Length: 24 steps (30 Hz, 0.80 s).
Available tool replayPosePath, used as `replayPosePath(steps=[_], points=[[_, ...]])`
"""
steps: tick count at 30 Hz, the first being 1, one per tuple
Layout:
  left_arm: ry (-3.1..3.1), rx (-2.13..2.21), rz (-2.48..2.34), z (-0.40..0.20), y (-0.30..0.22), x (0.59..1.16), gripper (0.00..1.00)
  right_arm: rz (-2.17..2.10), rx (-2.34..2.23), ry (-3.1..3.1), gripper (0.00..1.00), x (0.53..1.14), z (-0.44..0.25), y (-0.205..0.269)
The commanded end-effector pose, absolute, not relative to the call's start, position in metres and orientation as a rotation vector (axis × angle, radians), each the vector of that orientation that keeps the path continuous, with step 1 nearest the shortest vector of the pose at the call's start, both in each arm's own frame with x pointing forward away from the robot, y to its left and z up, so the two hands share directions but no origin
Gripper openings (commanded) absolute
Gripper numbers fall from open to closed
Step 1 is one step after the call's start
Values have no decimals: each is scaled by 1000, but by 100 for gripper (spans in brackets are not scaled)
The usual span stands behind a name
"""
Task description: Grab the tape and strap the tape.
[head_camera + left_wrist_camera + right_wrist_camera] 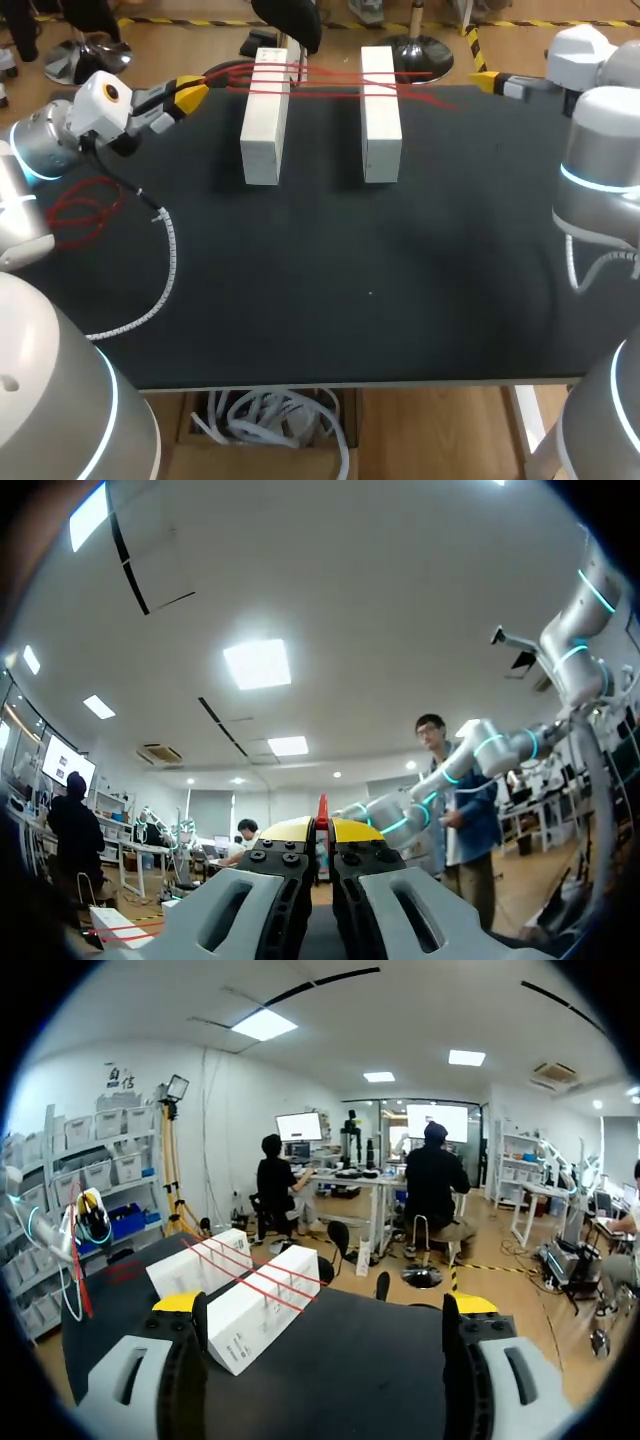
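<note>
Two white blocks (265, 115) (380, 110) stand side by side at the back of the black table (350, 280). Several strands of red tape (330, 85) run across their tops. My left gripper (192, 97) is just left of the left block, shut on the end of the red tape; in the left wrist view a red sliver (322, 810) sticks up between its closed tips (321, 830). My right gripper (487, 80) is at the back right, beyond the right block, open and empty. From its wrist view (323, 1305) the blocks (262, 1305) lie ahead with the tape (250, 1272) over them.
A loose bundle of red tape (82, 212) lies at the table's left edge under my left arm. A white spiral cable (165, 262) curls from there toward the front left. The table's front edge (350, 384) is near.
</note>
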<state>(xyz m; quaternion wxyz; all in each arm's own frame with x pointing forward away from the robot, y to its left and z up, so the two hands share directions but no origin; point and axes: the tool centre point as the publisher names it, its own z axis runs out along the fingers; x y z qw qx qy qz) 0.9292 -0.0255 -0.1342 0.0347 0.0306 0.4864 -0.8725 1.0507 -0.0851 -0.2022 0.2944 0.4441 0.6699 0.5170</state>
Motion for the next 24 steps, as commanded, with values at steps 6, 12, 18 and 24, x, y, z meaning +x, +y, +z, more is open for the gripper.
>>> replayPosePath(steps=[6, 12, 18, 24], points=[[1493, 95, -2681, -135, -26, 929, 0, 1339, 1358, 1506, 100, 991, -201, -76], [1493, 95, -2681, -135, -26, 929, 0, 1332, 1532, 1267, 100, 965, -209, -70], [1493, 95, -2681, -135, -26, 929, 0, 1388, 1695, 1065, 100, 940, -220, -49], [1493, 95, -2681, -135, -26, 929, 0, 1449, 1731, 897, 100, 922, -214, -27]])
